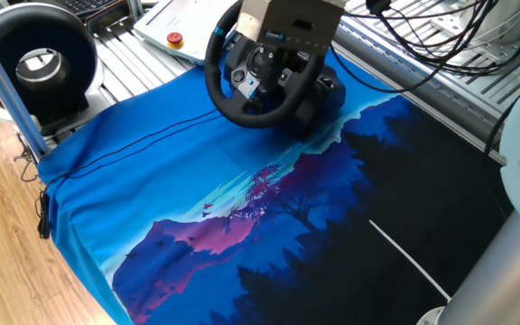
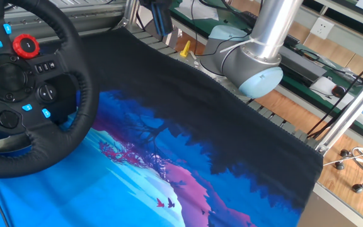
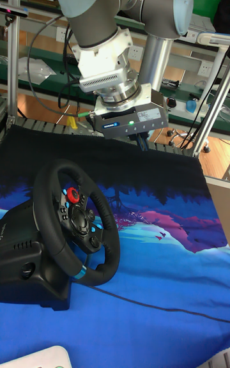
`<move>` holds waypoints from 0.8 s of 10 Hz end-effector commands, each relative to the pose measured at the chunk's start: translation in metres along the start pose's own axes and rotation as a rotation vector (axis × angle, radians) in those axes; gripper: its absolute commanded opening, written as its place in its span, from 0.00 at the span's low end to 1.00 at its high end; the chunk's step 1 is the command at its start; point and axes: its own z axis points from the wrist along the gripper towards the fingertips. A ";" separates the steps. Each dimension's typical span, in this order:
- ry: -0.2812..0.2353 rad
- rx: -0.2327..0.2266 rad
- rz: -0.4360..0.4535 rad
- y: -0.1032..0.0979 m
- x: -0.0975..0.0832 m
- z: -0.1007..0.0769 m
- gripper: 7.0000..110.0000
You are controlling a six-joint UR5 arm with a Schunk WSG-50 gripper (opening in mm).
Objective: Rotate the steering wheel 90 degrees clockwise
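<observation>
Gripper point(image 3: 142, 144) hangs above the mat point(image 3: 160, 266), clear of the steering wheel point(image 3: 76, 230); finger spacing unclear

Silver tubular UR5 arm point(image 3: 155, 55) with pale blue joint caps, white ribbed wrist block, grey gripper point(image 3: 140, 142) body with green LED, black cables trailing.

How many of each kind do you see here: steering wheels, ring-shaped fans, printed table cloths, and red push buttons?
Black padded steering wheel with blue buttons and a red dial: 1
Black ring-shaped fan-like device with a grey-white centre: 1
Blue and black landscape-print cloth: 1
Round red push button on the white panel: 1
Total: 4
</observation>
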 end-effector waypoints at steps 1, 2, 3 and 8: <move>0.029 -0.030 -0.034 0.008 0.005 0.002 0.00; -0.002 -0.043 -0.050 0.010 -0.005 0.005 0.00; -0.007 -0.042 -0.056 0.010 -0.007 0.006 0.00; 0.004 0.053 0.068 -0.014 -0.004 0.006 0.00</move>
